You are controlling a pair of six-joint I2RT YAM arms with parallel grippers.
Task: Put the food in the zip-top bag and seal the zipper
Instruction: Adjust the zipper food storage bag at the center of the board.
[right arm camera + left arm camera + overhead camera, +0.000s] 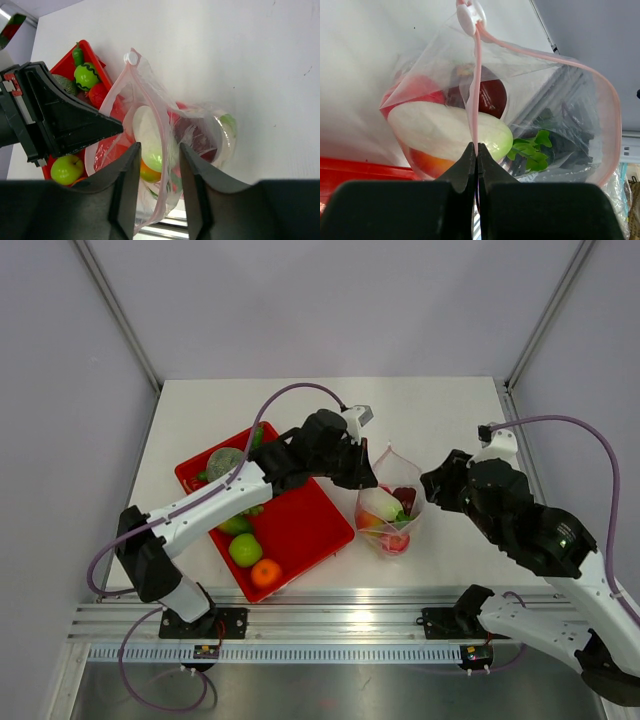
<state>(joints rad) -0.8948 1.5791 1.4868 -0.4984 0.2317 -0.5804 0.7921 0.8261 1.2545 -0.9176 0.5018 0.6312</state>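
The clear zip-top bag [388, 512] stands upright right of the red tray, with food inside: a white-green piece [445, 131], a dark red one [490, 97], an orange one [149, 171] and green leaves [532, 149]. My left gripper [476, 149] is shut on the pinkish zipper [476, 85] at the bag's left top edge [372, 472]. The white slider [470, 15] sits at the strip's end. My right gripper [159, 156] is open on the bag's right side [428, 490]. The zipper strip [161, 125] runs loose just ahead of its fingers [129, 167].
The red tray [305, 525] holds more food: a green apple [245, 550], an orange [265, 573], a striped green melon [86, 75] and a grey-green round piece [226, 462]. A metal rail [330, 615] runs along the near table edge.
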